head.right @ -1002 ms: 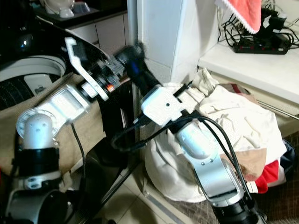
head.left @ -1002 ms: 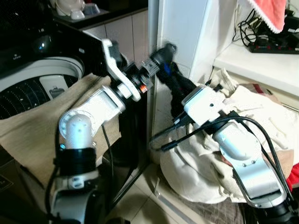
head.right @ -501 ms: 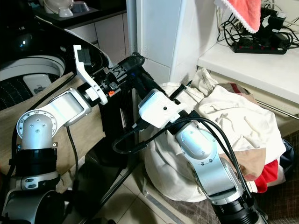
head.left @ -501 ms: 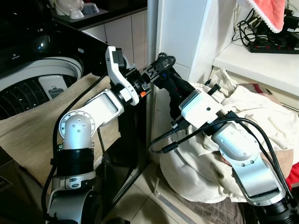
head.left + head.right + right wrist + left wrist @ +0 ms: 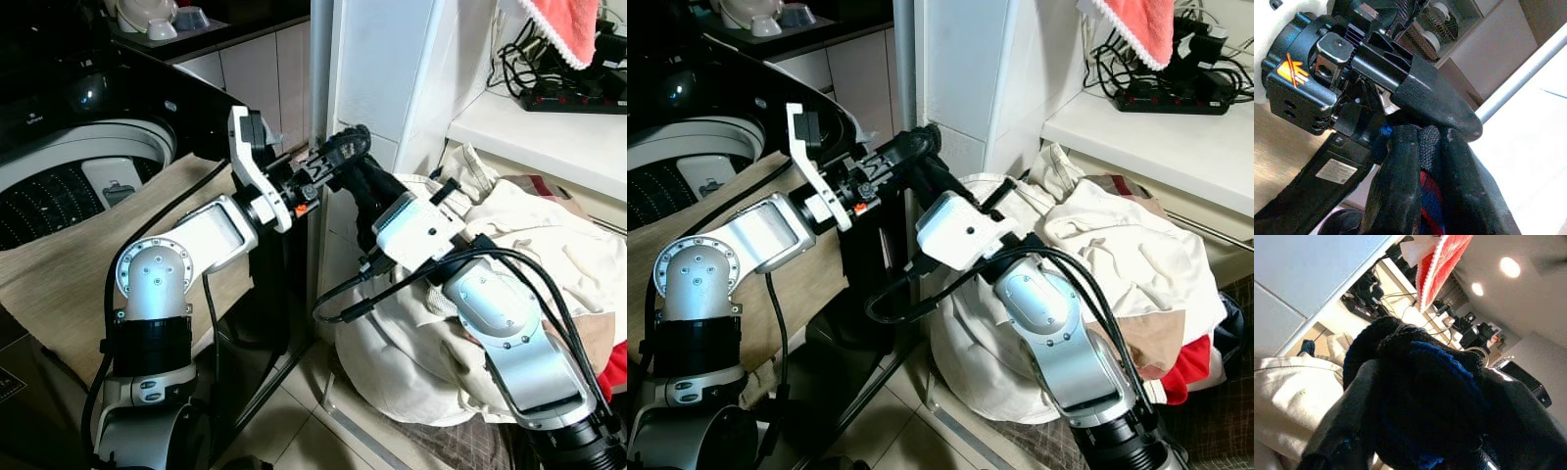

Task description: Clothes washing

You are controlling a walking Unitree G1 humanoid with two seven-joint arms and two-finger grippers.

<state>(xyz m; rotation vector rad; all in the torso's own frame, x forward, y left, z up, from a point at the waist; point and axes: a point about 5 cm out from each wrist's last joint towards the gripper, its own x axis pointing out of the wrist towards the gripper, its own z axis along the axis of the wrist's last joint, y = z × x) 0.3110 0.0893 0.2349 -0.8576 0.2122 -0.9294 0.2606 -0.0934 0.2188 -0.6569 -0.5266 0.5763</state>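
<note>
Where grippers meet, right gripper (image 5: 1422,161) and left gripper (image 5: 328,162) pinch dark sock (image 5: 1422,382).

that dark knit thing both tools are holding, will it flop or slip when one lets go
The knit looks soft and bunched between the left tool and right tool, so it would probably droop. Its coarse weave likely grips the fingers rather than sliding. It seems small, so probably light.
</note>
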